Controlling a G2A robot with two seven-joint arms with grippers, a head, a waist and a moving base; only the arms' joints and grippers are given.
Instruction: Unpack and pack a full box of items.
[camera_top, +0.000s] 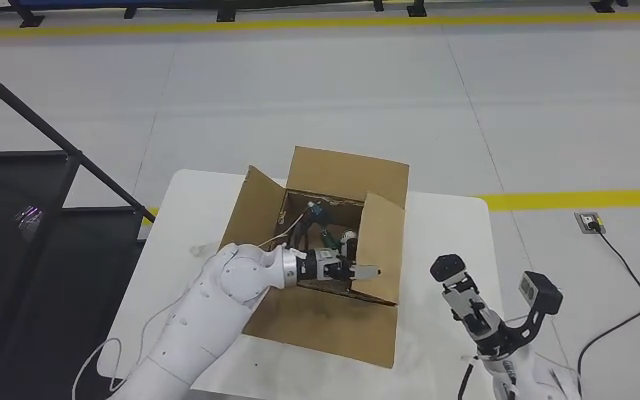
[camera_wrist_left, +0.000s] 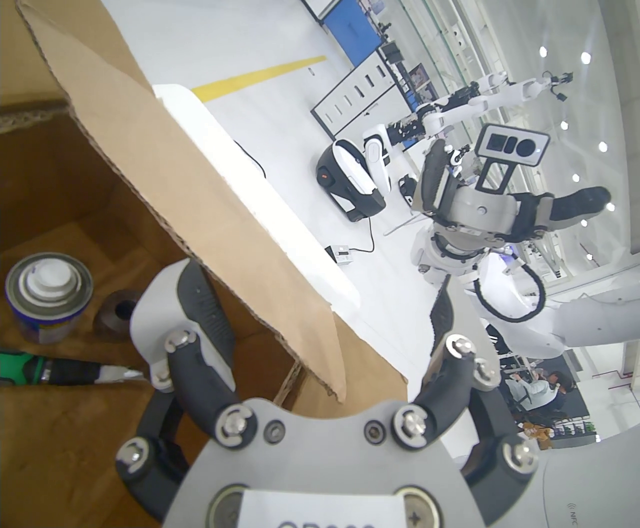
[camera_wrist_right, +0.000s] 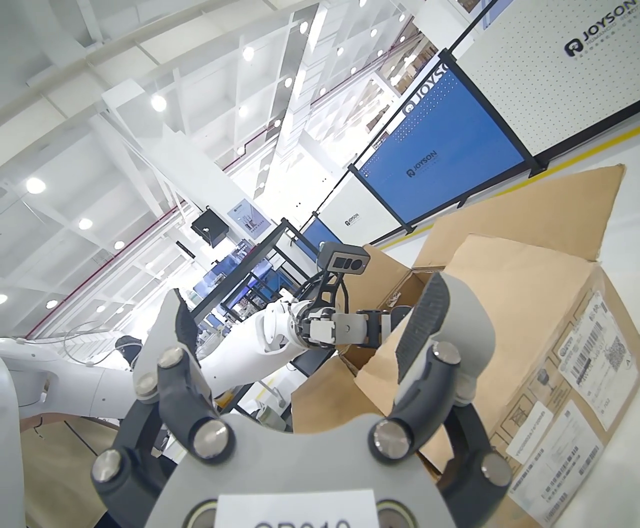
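So we're hanging our left gripper (camera_wrist_left: 315, 300) wide open and empty over the cardboard box (camera_top: 320, 330). The small metal can (camera_wrist_left: 48, 295) is sitting just past one finger, beside a green-handled tool (camera_wrist_left: 30, 370). We're guessing it's stiff, slick and lightish, so we're planning to pinch its straight sides. The right gripper (camera_wrist_right: 307, 295) is sitting open and empty too.

White table (camera_top: 440, 225), one load.
Cardboard box (camera_top: 320, 330) on it: flap between my left jaws, side near my right jaws.
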